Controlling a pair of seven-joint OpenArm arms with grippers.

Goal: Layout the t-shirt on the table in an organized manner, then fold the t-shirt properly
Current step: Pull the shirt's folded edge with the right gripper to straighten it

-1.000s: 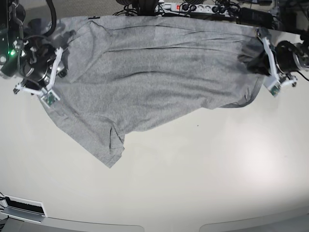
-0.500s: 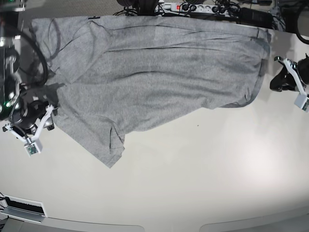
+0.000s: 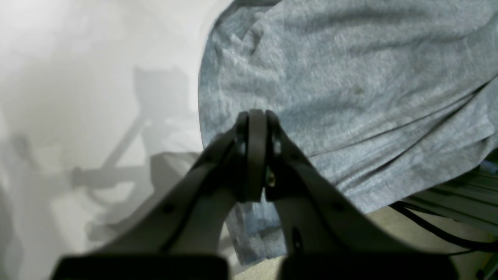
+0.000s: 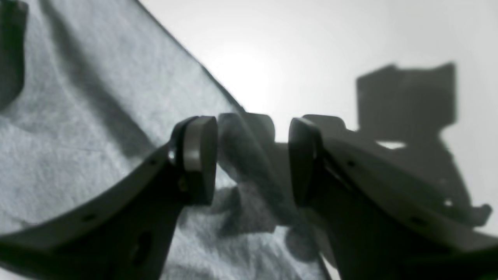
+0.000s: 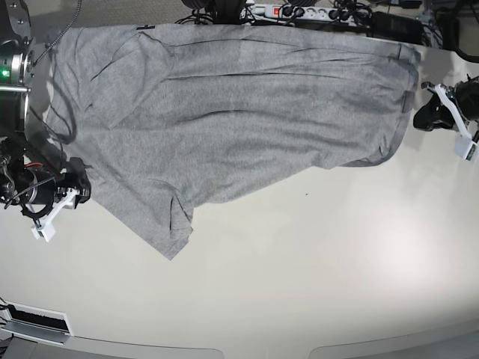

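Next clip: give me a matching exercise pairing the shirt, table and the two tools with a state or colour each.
Things:
1. left tool
2. right tool
3. t-shirt
4. table

States:
A. glossy off-white
B. shut, holding nothing
C. grey, spread out but wrinkled
D. open over the shirt's edge

Pairs: 1-B, 2-D, 3-C, 4-A

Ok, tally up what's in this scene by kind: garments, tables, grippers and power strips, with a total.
Garments: 1, the grey t-shirt
Tables: 1, the off-white table
Grippers: 2, the left gripper shut, the right gripper open
Power strips: 1, the white power strip
Total: 5
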